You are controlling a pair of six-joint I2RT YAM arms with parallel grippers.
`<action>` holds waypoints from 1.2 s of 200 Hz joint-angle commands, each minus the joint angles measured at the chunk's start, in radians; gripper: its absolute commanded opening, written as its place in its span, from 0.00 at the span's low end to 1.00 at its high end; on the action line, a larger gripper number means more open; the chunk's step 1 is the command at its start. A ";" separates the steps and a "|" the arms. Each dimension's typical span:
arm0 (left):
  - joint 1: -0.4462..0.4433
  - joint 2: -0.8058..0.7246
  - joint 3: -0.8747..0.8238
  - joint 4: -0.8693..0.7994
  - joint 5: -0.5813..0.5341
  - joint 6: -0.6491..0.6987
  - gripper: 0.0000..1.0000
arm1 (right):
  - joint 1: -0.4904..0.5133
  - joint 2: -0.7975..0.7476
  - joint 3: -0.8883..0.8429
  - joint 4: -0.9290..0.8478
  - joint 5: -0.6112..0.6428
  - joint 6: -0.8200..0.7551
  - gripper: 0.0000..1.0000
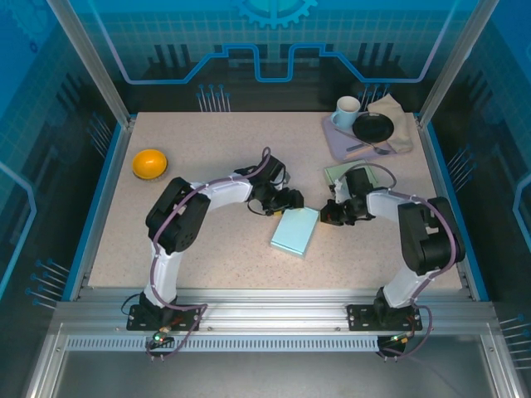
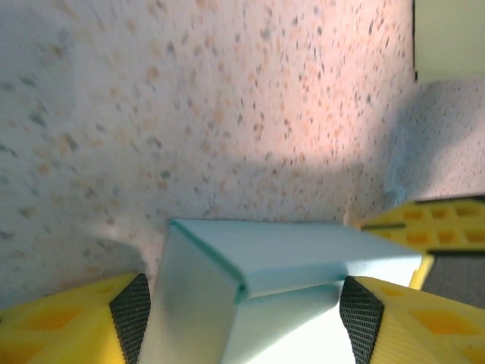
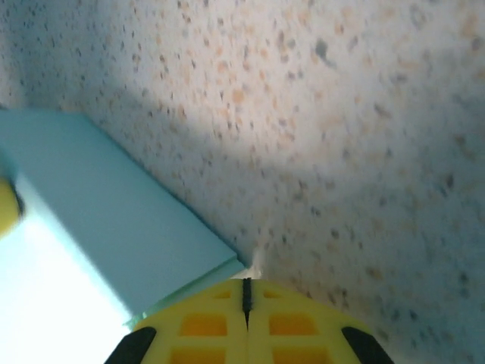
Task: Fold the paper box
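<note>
Jaws of the left gripper (image 2: pixel 244 307) stand wide, with the far end of the paper box (image 1: pixel 295 231) between the pads. Whether they press it cannot be told. The right gripper (image 3: pixel 246 299) is closed tight on nothing, its tip just beside a corner of the box. Pale blue-green and flat, the box lies near the middle of the table (image 1: pixel 207 257). Its long axis runs from near-left to far-right, with the far end between the two grippers. An orange bowl (image 1: pixel 149 162) sits well apart at the far left.
</note>
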 commanded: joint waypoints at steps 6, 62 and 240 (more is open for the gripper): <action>0.017 -0.084 -0.037 0.027 -0.061 0.034 0.73 | -0.032 -0.080 -0.028 -0.050 0.052 0.025 0.05; 0.018 -0.265 -0.246 0.072 -0.075 0.033 0.76 | -0.041 -0.335 -0.180 -0.084 0.082 0.109 0.05; -0.147 -0.378 -0.566 0.318 -0.105 -0.165 0.76 | 0.420 -0.439 -0.488 0.434 0.177 0.628 0.05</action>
